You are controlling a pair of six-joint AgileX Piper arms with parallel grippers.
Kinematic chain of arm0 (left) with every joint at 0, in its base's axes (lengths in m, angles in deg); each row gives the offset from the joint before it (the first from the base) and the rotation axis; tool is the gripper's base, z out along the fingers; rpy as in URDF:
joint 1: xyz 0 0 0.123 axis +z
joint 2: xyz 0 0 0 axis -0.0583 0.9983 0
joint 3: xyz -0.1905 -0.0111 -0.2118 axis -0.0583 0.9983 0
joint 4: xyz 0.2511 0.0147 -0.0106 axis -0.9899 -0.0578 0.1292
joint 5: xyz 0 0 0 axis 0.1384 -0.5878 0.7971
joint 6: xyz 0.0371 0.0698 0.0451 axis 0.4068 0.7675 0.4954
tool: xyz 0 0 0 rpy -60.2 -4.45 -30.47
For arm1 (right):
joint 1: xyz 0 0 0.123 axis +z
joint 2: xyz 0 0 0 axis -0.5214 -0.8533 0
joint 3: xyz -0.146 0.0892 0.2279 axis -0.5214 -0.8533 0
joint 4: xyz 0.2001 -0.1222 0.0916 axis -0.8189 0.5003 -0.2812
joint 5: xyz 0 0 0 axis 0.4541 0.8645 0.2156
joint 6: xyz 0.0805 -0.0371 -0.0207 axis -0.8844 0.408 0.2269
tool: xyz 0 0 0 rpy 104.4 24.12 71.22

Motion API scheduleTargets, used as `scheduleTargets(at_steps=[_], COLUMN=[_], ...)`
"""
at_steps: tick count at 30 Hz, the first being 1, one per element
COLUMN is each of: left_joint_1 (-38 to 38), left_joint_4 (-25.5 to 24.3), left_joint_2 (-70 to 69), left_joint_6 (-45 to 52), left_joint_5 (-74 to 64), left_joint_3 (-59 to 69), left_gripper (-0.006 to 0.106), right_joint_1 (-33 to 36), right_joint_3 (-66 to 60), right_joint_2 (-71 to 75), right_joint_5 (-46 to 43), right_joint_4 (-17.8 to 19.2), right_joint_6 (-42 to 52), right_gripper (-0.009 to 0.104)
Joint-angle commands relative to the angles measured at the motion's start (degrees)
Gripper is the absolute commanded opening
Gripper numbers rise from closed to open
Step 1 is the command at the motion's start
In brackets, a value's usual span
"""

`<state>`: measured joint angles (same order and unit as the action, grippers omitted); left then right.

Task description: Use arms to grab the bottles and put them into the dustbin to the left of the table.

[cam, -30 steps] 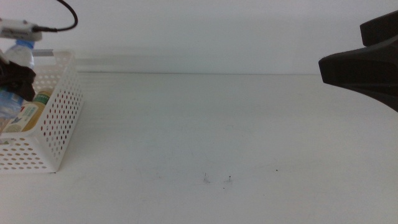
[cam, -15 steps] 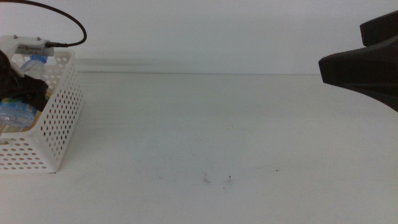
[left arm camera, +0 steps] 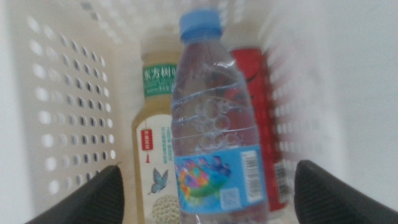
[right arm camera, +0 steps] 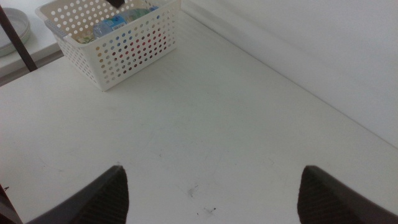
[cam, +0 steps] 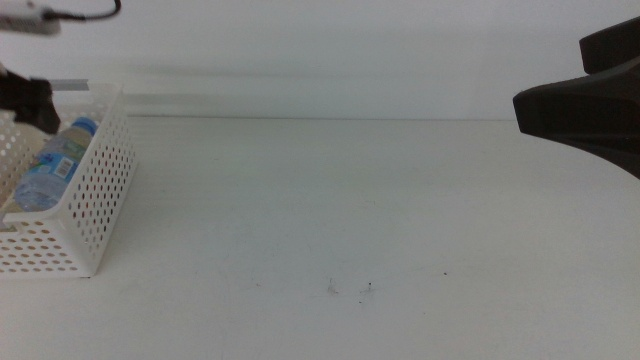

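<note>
Table (cam: 330, 200): bare white top with a few dark specks near its front edge. Right gripper (right arm camera: 211, 186) waits over the table's right side, jaws spread wide, nothing between them. Dustbin (cam: 95, 190) sits at the far left. Inside, water bottle (left arm camera: 214, 137) lies on top of yellow tea bottle (left arm camera: 155, 162), a red can (left arm camera: 258, 93) alongside. Left gripper (left arm camera: 205, 193) hangs above the dustbin, jaws wide apart, holding nothing.

The black left robot arm's gripper (left arm camera: 205, 186) hangs at the far left edge of the middle view, its two dark pointed jaws spread wide apart. The black right arm's gripper (right arm camera: 211, 186) waits at the right side, jaws likewise wide open, holding nothing.
</note>
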<state>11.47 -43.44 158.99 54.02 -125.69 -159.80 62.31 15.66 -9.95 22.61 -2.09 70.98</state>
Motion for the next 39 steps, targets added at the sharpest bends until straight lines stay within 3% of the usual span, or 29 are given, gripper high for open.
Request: scheduleTargets(at_steps=[1, 4, 9, 14, 22, 39], left_joint_1=[-0.6, -2.0, -7.0, -12.8, -18.4, -18.4], left_joint_4=[1.4, 2.6, 13.4, 17.0, 17.0, 17.0], left_joint_2=[-4.6, -11.7, -23.4, -36.2, -51.1, -52.2], left_joint_6=[-0.4, 0.1, 6.7, 7.5, 7.5, 7.5], left_joint_5=[-0.8, 1.2, 8.2, 15.7, 24.1, 22.7], left_joint_3=[0.3, 3.1, 11.0, 19.6, 30.4, 30.4], left_gripper=[0.094, 0.094, 0.094, 0.094, 0.094, 0.094], right_joint_1=[0.0, 0.0, 0.0, 0.0, 0.0, 0.0], right_joint_3=[0.5, 0.5, 0.5, 0.5, 0.5, 0.5], right_joint_2=[0.1, 0.1, 0.1, 0.1, 0.1, 0.1], right_joint_5=[-0.4, -0.4, -0.4, -0.4, -0.4, -0.4], right_joint_4=[-0.1, -0.1, -0.1, -0.1, -0.1, -0.1], right_joint_6=[0.3, 0.3, 0.3, 0.3, 0.3, 0.3], right_gripper=[0.08, 0.08, 0.08, 0.08, 0.08, 0.08])
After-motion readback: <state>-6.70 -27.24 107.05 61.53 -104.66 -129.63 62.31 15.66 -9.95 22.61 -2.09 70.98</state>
